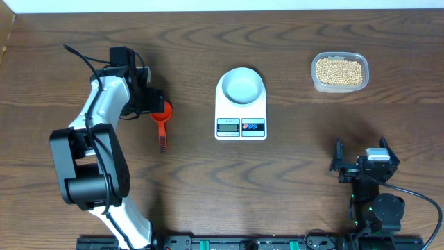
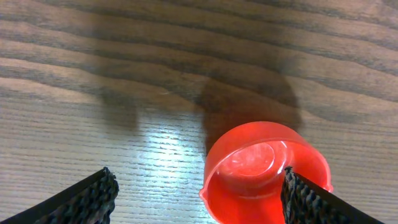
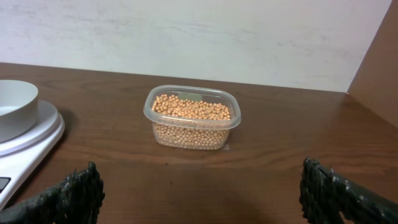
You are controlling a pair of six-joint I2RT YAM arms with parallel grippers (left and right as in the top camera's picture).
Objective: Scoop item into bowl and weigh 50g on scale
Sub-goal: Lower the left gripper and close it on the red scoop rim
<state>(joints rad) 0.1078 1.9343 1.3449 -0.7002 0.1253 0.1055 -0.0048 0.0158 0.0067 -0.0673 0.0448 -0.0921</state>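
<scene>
The item, small tan beans point(image 1: 339, 71) point(image 3: 191, 109), fills a clear plastic tub at the back right. The pale bowl point(image 1: 240, 86) point(image 3: 11, 106) stands empty on the white scale point(image 1: 240, 117) point(image 3: 28, 146) at the table's middle. A red scoop point(image 1: 161, 113) point(image 2: 266, 169) lies left of the scale, its handle pointing toward the front. My left gripper point(image 1: 154, 104) point(image 2: 196, 194) hangs open just over the scoop's cup, the right fingertip point(image 2: 308, 200) at the cup's rim and the cup partly between the jaws. At the front right, my right gripper point(image 1: 362, 150) point(image 3: 199, 193) is open and holds nothing.
The clear tub point(image 1: 339, 72) point(image 3: 193, 121) sits near the table's back right corner. A wall point(image 3: 186, 37) runs behind the table. Bare wood point(image 2: 124, 93) lies around the scoop and between the right gripper and the tub.
</scene>
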